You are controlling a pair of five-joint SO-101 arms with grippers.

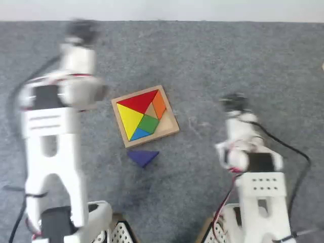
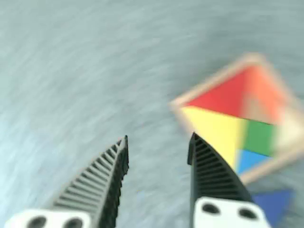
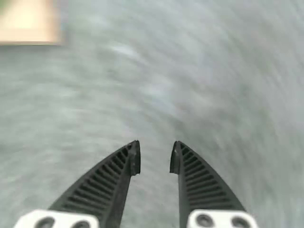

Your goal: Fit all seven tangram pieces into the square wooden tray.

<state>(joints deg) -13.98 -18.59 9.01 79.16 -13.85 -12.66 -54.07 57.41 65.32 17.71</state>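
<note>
Standing at the left of the grey carpet (image 1: pixel 212 66), the left arm holds the left gripper (image 2: pixel 159 137) above bare carpet, jaws apart with nothing between them. The square wooden tray (image 1: pixel 169 127) lies near the centre of the table, between the two arms, rotated out of line with the table edge. It contains a red triangle (image 1: pixel 139 101), an orange piece (image 1: pixel 159 104), a yellow triangle (image 1: pixel 129 119), a green piece (image 1: pixel 149 123) and a light blue triangle (image 1: pixel 139 133). A dark blue triangle (image 1: pixel 143 157) lies on the carpet just beside the tray's near edge, outside it. At the right, the right gripper (image 3: pixel 154 142) hangs over carpet, jaws apart and unloaded.
</note>
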